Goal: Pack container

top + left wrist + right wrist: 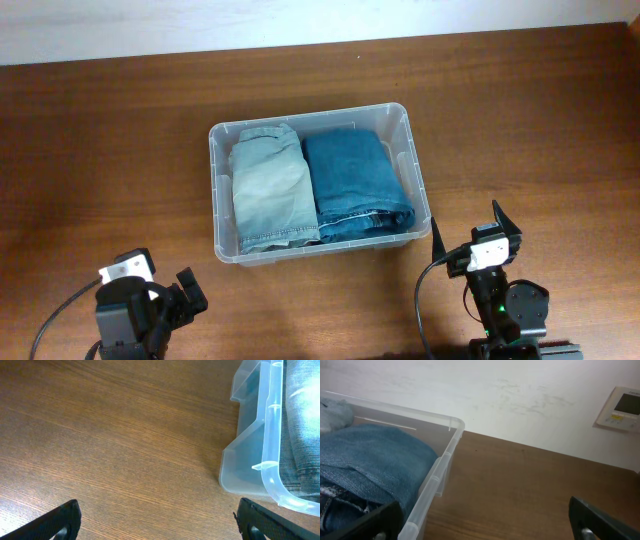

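The clear plastic container (221,135) stands mid-table. Inside lie folded pale green-grey jeans (270,190) on the left and folded blue jeans (355,180) on the right. My left gripper (175,295) is open and empty over bare wood, near the table's front left, apart from the container. In the left wrist view the container's corner (265,460) is at the right, with the left gripper (160,520) open. My right gripper (478,228) is open and empty just right of the container's front right corner. The right wrist view shows the container's rim (440,467), the blue jeans (365,460) and the right gripper (485,520).
The brown wooden table (100,150) runs all round the container. A white wall (495,390) stands behind the table, with a white wall panel (620,407) at the right.
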You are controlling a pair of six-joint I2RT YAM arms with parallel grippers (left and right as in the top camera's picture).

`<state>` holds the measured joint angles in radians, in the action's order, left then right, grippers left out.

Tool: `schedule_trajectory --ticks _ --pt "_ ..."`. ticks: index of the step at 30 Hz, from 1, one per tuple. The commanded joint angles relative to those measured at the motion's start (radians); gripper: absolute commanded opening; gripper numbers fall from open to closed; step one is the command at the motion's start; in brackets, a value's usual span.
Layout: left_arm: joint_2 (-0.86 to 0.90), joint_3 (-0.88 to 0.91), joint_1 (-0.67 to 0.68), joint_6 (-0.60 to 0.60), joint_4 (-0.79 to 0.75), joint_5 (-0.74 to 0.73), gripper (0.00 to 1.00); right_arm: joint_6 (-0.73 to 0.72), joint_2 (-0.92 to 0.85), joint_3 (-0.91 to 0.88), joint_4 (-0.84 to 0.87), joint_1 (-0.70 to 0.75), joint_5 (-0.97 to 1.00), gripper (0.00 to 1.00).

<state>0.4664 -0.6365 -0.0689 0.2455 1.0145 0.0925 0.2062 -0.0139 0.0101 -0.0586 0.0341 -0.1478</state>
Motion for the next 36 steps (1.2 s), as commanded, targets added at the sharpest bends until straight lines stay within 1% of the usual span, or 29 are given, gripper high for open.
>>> schedule_trajectory --ticks 1,4,5,7,9,12,14,18,20,21,22,23,25,36 --pt "-0.016 0.001 -0.002 -0.016 0.001 -0.007 0.99 -0.004 0.008 -0.005 -0.005 0.006 -0.021 0.98" --pt "-0.076 0.006 -0.002 -0.015 0.007 -0.007 0.99 -0.004 0.008 -0.005 -0.005 0.006 -0.021 0.98" --pt "-0.102 0.014 -0.002 -0.016 -0.007 0.001 1.00 -0.004 0.008 -0.005 -0.005 0.006 -0.021 0.98" --pt "-0.193 0.071 -0.002 -0.016 -0.084 0.056 0.99 -0.004 0.008 -0.005 -0.005 0.006 -0.021 0.98" --pt "-0.286 0.163 -0.002 -0.023 -0.196 0.100 1.00 -0.004 0.008 -0.005 -0.005 0.006 -0.021 0.98" --pt "-0.396 0.296 -0.002 -0.112 -0.386 0.083 0.99 -0.004 0.008 -0.005 -0.005 0.006 -0.021 0.99" --pt "-0.462 0.381 -0.002 -0.196 -0.534 0.037 0.99 -0.004 0.008 -0.005 -0.005 0.006 -0.021 0.98" --pt "-0.461 0.507 -0.002 -0.317 -0.846 -0.019 0.99 -0.004 0.008 -0.005 -0.005 0.006 -0.021 0.99" --pt "-0.461 0.579 -0.002 -0.319 -0.979 -0.019 0.99 -0.004 0.008 -0.005 -0.005 0.006 -0.021 0.98" --pt "-0.461 0.605 -0.001 -0.319 -1.015 -0.023 0.99 -0.004 0.008 -0.005 -0.005 0.006 -0.021 0.99" --pt "-0.461 0.632 0.000 -0.318 -1.034 -0.048 0.99 -0.004 0.008 -0.005 -0.005 0.006 -0.021 0.98" --pt "-0.461 0.626 0.001 -0.319 -0.983 -0.052 0.99 -0.004 0.008 -0.005 -0.005 0.006 -0.021 0.98" --pt "-0.461 0.627 0.013 -0.318 -0.931 -0.088 0.99 -0.004 0.008 -0.005 -0.005 0.006 -0.021 0.98" --pt "-0.460 0.627 0.023 -0.319 -0.932 -0.097 0.99 -0.004 0.008 -0.005 -0.005 0.006 -0.021 0.98"
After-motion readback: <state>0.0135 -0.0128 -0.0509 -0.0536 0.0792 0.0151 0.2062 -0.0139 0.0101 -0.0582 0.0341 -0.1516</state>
